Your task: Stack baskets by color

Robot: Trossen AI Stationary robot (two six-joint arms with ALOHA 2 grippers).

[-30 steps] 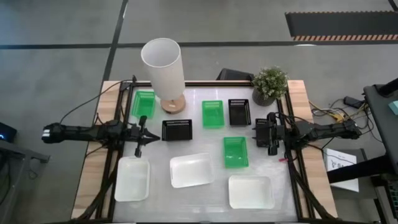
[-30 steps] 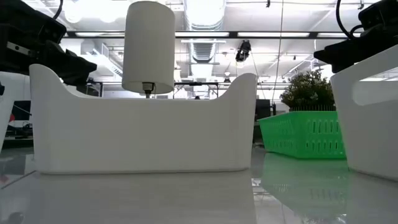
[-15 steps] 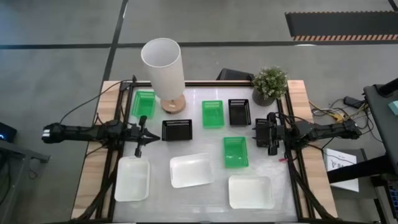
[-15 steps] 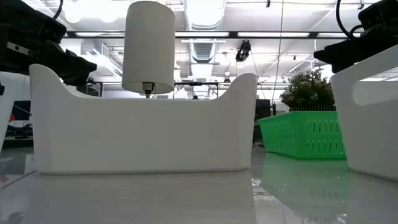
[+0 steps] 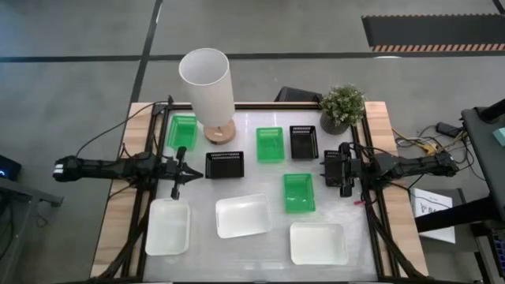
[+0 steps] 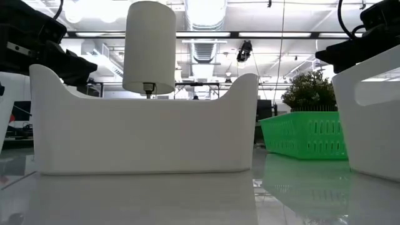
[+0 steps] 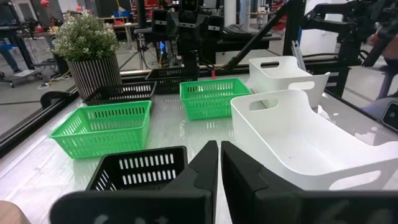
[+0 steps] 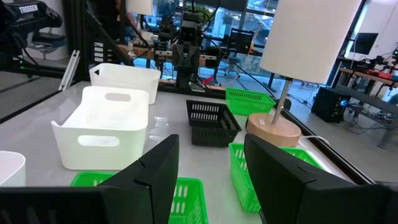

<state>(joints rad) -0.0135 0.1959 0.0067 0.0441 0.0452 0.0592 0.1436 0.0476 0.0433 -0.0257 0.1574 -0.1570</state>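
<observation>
The baskets [image 5: 299, 192] looked light and stiff, best gripped by a wall; left hand [image 5: 175, 188] clenched empty, right hand [image 5: 345, 189] released.

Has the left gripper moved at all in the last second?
No. The left gripper sits in the same spot beside the black slotted plastic basket, jaws shut.

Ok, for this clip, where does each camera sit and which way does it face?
High: overhead, straight down on the table; both arms show.
Low: table height, facing a white basket; arms at top corners.
Left wrist: past the shut left pincer toward the plant.
Right wrist: past the open right pincer toward the lamp.
Both wrist views share the black basket.
</observation>
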